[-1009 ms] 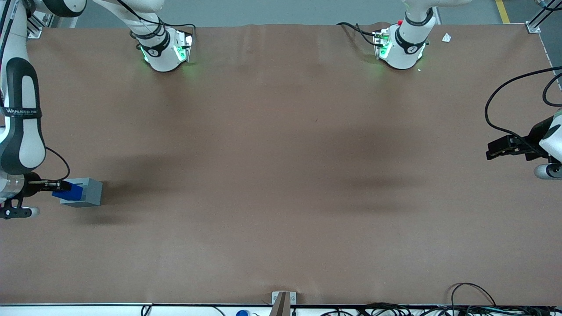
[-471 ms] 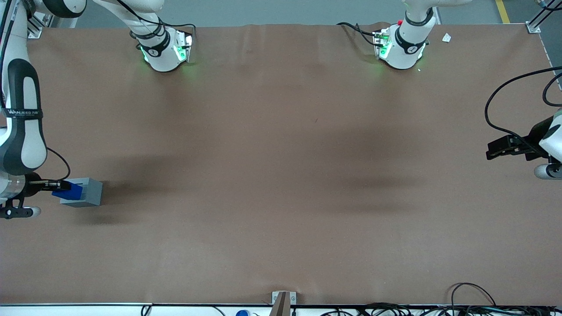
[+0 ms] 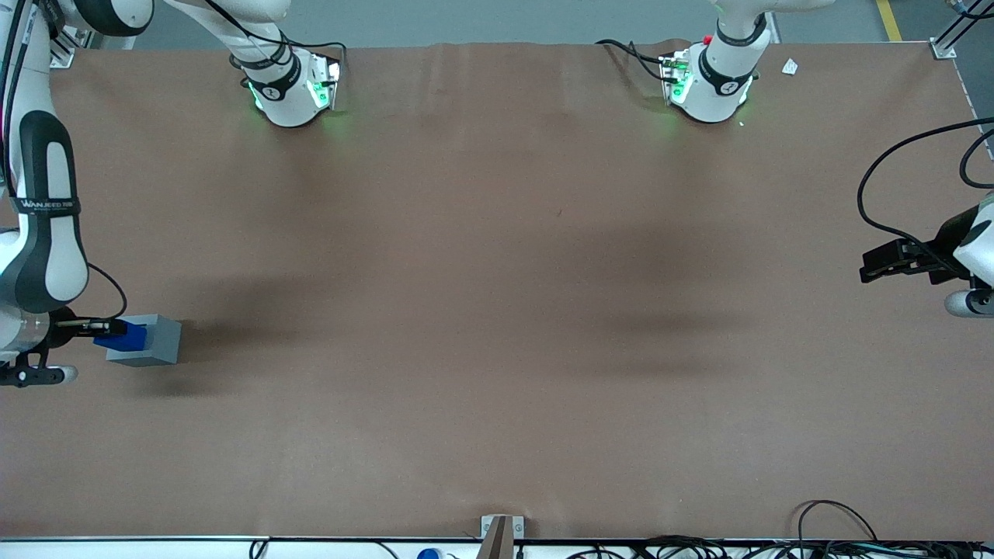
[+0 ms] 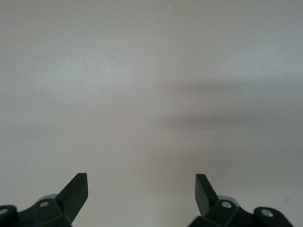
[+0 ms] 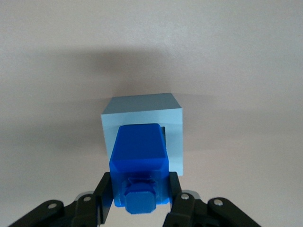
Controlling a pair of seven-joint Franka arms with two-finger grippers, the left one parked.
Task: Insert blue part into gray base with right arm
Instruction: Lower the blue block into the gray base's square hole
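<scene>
Lowered slightly, gripper clamps blue part over gray base.

Blue part bright blue – gray base lt gray, gripper blk.

Bare table all around gray base
</scene>
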